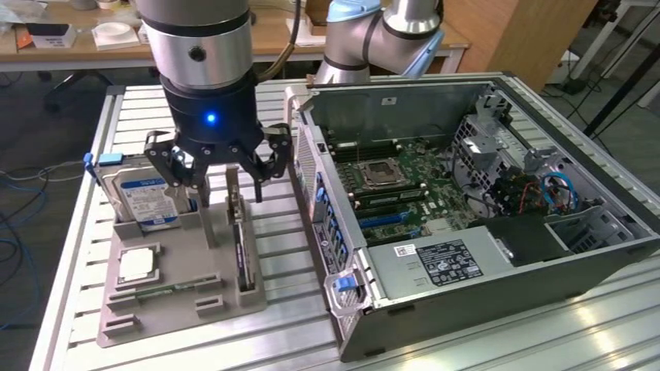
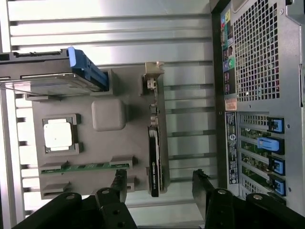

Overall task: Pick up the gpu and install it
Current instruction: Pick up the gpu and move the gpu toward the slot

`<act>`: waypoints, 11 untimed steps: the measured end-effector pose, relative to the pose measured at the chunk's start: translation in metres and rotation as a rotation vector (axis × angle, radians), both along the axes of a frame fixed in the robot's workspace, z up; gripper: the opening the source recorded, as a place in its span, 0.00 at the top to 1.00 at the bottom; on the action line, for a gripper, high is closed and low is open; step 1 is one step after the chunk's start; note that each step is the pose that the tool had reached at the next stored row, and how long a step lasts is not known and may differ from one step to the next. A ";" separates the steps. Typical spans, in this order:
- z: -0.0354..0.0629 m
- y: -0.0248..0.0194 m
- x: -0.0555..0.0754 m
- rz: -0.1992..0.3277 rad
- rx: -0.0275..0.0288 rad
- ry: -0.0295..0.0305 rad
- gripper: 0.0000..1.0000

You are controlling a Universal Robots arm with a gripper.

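Observation:
The gpu (image 1: pixel 240 236) is a thin black card with a silvery end bracket, standing on edge in a slot of the grey holder (image 1: pixel 175 313) on the table. My gripper (image 1: pixel 222 174) hangs open above its body, toward the near end, a finger on either side. In the wrist view the gpu (image 2: pixel 153 148) runs lengthwise toward the gap of my gripper (image 2: pixel 159 191), whose two black fingers straddle the card's black end without touching it. The open computer case (image 1: pixel 464 193) lies on its side at the exterior view's right, motherboard (image 1: pixel 403 185) exposed.
The holder (image 2: pixel 108 114) also carries a silver hard drive (image 1: pixel 144 201) with a blue tab, a square processor (image 1: pixel 137 265) and a green memory stick (image 1: pixel 154 294). The case's perforated rear panel (image 2: pixel 257 95) stands close beside the gpu. Desks and cables lie beyond the slatted table.

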State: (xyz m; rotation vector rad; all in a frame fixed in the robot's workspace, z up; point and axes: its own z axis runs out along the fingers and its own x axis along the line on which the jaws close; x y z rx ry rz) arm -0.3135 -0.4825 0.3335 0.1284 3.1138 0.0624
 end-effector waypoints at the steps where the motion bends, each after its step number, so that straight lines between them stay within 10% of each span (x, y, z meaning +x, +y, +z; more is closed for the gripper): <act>1: -0.0004 0.0000 0.000 0.000 0.0065 -0.0002 0.34; 4: -0.0031 0.0000 0.004 0.000 0.0257 0.0006 0.34; 11: -0.0087 -0.0007 0.008 0.000 0.0257 -0.0009 0.34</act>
